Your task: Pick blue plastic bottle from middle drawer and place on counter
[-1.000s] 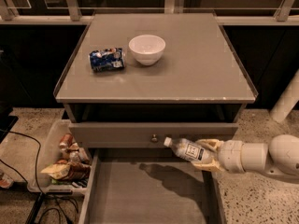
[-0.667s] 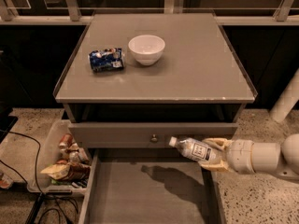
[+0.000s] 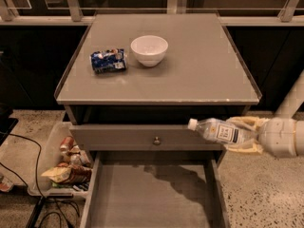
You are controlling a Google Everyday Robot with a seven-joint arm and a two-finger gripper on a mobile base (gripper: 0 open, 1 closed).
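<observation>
My gripper (image 3: pixel 244 134) is shut on the blue plastic bottle (image 3: pixel 218 130), a clear bottle with a white cap and a white label. It holds the bottle nearly level, cap pointing left, in front of the cabinet's right side. The bottle hangs above the open middle drawer (image 3: pixel 152 194), below the counter (image 3: pixel 199 75) edge. The drawer floor is bare, with the bottle's shadow on it.
A white bowl (image 3: pixel 149 50) and a crushed blue-and-white can (image 3: pixel 109 61) stand on the counter's left half. A shut drawer front with a round knob (image 3: pixel 156 140) lies above the open drawer. A bin of snack packs (image 3: pixel 66 163) sits on the floor at left, with cables.
My gripper has lifted the bottle upward and a little to the right, from just above the drawer to the height of the upper drawer front.
</observation>
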